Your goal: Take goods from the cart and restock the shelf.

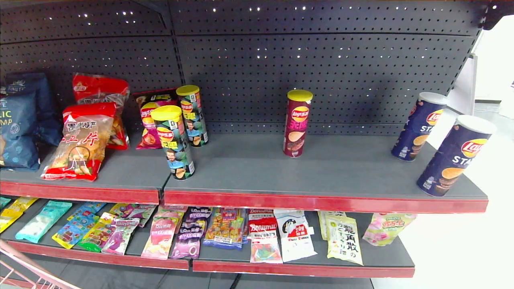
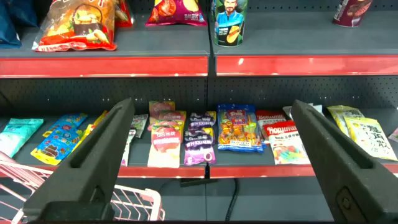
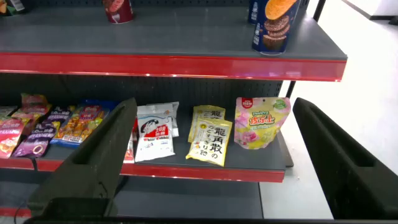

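Cart (image 1: 28, 271) at near left, low down, pink wire rim in sight, load hidden. Left gripper (image 2: 210, 109) close beside that rim, fingers spread wide, holding nothing; right gripper (image 3: 214, 106) further right, equally wide apart and empty. Beyond both, lower shelf (image 1: 301, 269) with flat candy pouches (image 1: 263, 237) laid in a row from left to right. Above and farther back, upper shelf (image 1: 341, 172): blue bags (image 1: 18, 120) and red snack bags (image 1: 80, 142) at far left, two green-and-yellow tubes (image 1: 173, 142) beside them, one maroon tube (image 1: 297, 123) alone mid-shelf, two dark blue tubes (image 1: 455, 155) at the right end, wide bare stretches between. Farthest back, dark pegboard (image 1: 341, 72). Judging by this stock, probably light goods in the cart too. Tubes: stiff, smooth-walled, tall, prone to tipping; best taken across the middle of the body, upright, with a firm squeeze. Bags: soft, air-filled, slippery film over brittle contents; best pinched at the top seam, never crushed across the belly.
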